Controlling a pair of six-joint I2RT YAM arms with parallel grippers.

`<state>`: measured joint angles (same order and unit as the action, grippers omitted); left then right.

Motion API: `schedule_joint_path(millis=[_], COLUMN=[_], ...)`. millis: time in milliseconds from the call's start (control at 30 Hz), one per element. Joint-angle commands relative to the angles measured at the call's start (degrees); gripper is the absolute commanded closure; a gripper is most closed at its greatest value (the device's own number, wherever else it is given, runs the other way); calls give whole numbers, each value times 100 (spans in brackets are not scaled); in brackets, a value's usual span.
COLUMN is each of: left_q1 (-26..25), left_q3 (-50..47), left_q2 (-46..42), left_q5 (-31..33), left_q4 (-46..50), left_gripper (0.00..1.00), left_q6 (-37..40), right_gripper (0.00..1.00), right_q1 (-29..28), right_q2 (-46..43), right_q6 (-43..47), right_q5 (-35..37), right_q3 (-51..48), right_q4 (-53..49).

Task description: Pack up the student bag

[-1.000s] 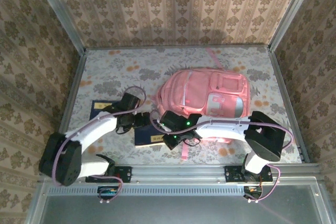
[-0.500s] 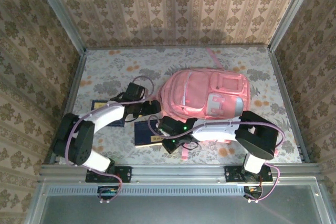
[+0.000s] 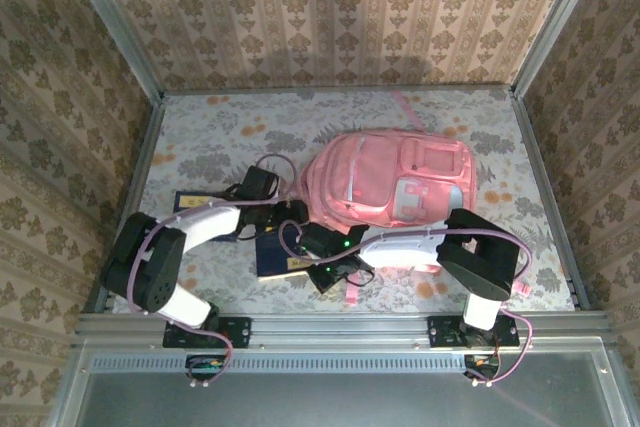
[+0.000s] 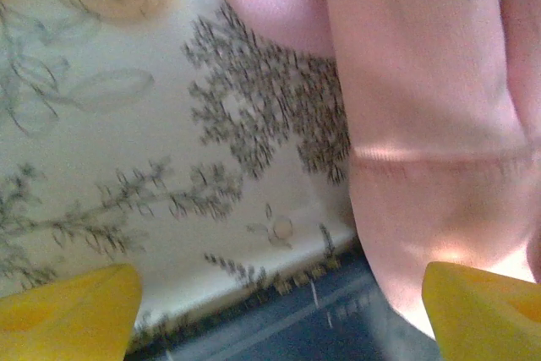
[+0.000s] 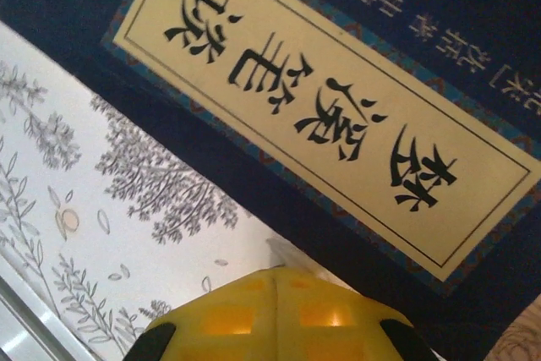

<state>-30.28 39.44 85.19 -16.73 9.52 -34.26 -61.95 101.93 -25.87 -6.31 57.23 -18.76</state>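
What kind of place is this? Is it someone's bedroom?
Probably not a bedroom: it looks like a robot practice booth. Two robot arms are bolted to a metal frame at the table's edge, flat wallpapered panels box it in, and a pink backpack and two blue books wait there.

We count one student bag. We count two dark blue books: the first book at 9 o'clock from the bag, the second book at 8 o'clock. We count two arms: left arm, right arm.
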Motion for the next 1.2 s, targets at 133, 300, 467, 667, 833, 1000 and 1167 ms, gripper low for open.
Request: schedule_joint_path(millis=[133, 300, 467, 667, 833, 1000, 1167], left_q1=[-380, -435, -244, 295, 662, 667, 674], left_q3=[-692, -1026, -1311, -1810, -1905, -1751, -1587], left_q2=[-855, -1302, -1553, -1728, -1884, -2131, -2387], left_q5=[-421, -634, -675, -1509, -1963, -2444, -2628], left_q4=[974, 1062, 970, -39, -423, -586, -391], left_gripper=[11, 11, 10, 11, 14, 18, 21], left_q6=[-391, -602, -691, -1132, -1423, -1697, -1739], right_gripper=[100, 100, 95, 85, 84, 84, 84], right_q1=[630, 755, 782, 1125, 1158, 1141, 1184], right_q2=[386, 672, 1093, 920, 1146, 1189, 1130], right_q6=[-136, -164, -243, -695, -840, -906, -832], right_q5=[1039, 764, 428, -415, -945, -931, -879], right_q3=[446, 924, 1456, 1111, 1191, 1207, 1249], right_q4=[-96, -95, -254, 242, 318, 368, 250])
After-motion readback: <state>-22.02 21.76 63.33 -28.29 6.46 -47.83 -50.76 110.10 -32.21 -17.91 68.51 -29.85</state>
